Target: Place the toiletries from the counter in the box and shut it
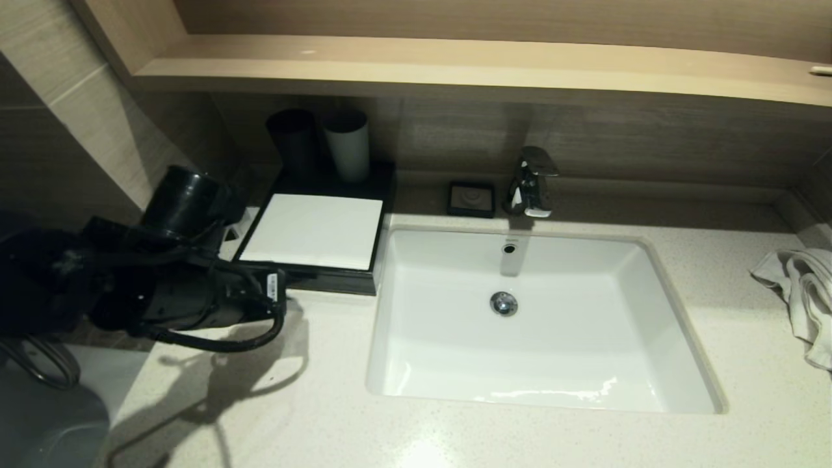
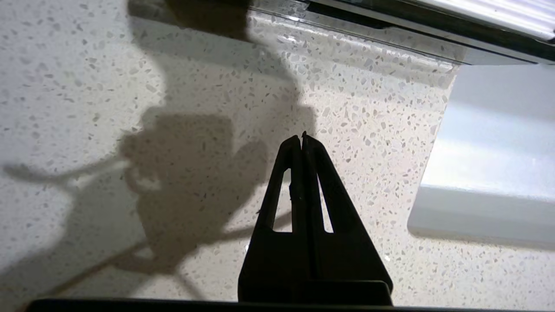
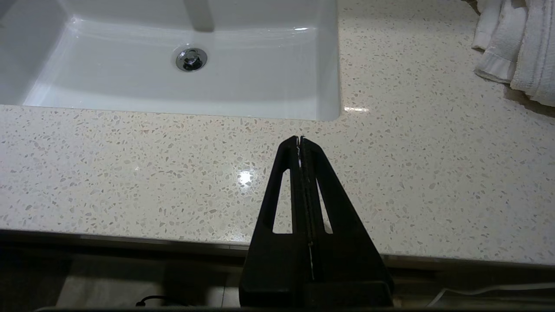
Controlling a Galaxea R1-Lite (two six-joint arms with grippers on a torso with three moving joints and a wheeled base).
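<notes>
Head view: box (image 1: 316, 231) lies lengthwise toward the wall; left end effector (image 2: 302, 138) pressed together, empty.

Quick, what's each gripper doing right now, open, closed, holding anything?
Left gripper: shut, holding nothing, over the pale speckled stone counter.
Right gripper: shut, holding nothing, parked at the counter's near edge.

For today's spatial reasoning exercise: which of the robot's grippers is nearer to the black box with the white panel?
Left. The left gripper, shut, is over the counter just in front of the box. The right gripper, shut, sits at the counter's front edge, past the basin.
</notes>
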